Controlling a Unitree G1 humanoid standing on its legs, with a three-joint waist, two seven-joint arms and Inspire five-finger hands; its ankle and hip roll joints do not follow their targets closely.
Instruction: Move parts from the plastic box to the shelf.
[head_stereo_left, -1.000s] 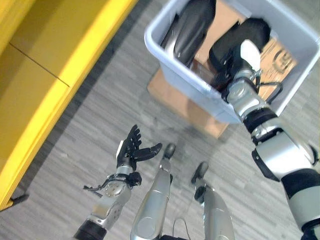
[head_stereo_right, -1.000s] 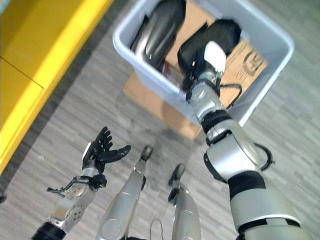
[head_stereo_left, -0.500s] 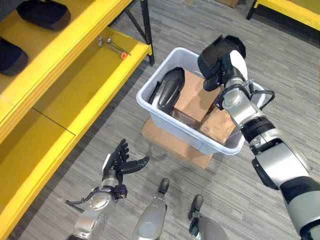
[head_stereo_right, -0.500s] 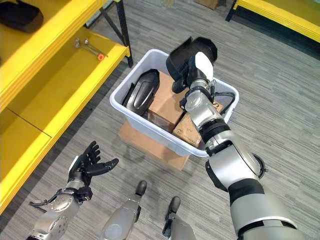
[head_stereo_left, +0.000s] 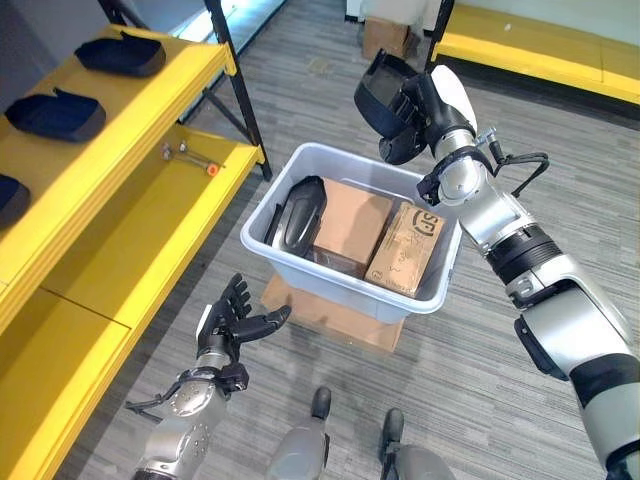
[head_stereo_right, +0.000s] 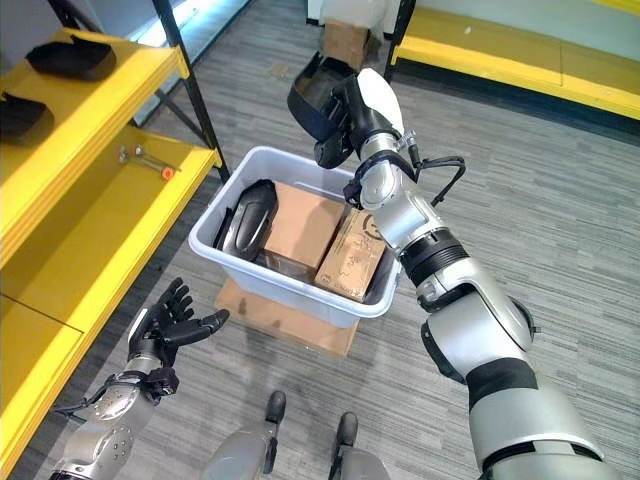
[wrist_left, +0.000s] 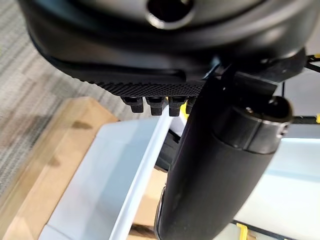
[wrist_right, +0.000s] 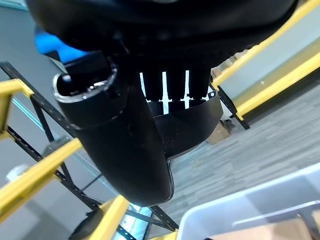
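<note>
Above box (head_stereo_left: 330, 290): 1 part (head_stereo_left: 385, 110), R hand (head_stereo_left: 440, 105).

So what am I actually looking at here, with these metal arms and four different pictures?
It is a humanoid robot seen through its own cameras. Two pictures come from its head, looking down; the other two come from cameras on its wrists, very close to each hand. Its right hand holds a black part raised above a grey plastic box that stands on a flat cardboard piece on the floor. In the box lie another black part and two cardboard boxes. Its left hand hangs open and empty, low beside the box. On the robot's left stands a yellow shelf, already carrying similar black parts.
</note>
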